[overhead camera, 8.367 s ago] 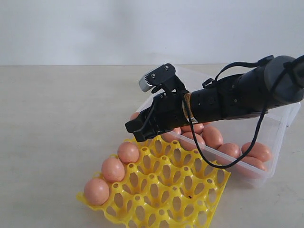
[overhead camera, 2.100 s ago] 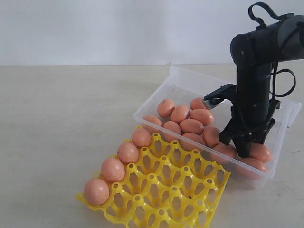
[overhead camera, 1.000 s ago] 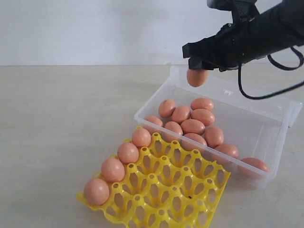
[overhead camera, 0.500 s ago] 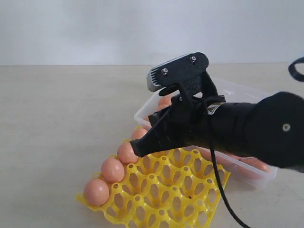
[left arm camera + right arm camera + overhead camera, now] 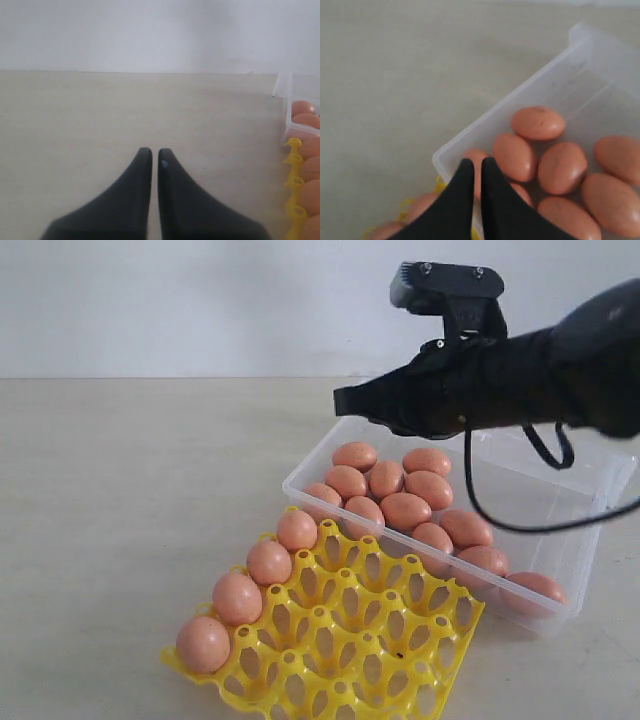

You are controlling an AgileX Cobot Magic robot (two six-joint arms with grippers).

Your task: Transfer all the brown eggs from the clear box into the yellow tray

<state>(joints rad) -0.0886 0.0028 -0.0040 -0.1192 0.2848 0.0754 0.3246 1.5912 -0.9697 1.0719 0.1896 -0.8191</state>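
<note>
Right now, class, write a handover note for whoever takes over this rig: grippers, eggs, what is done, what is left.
Left gripper: shut, empty, over bare table beside the yellow tray.
Right gripper: shut, empty, above the clear box.
Done: four brown eggs sit in cups along one edge of the tray.
Left: about a dozen more lie in the box; each needs moving to an open cup.
</note>
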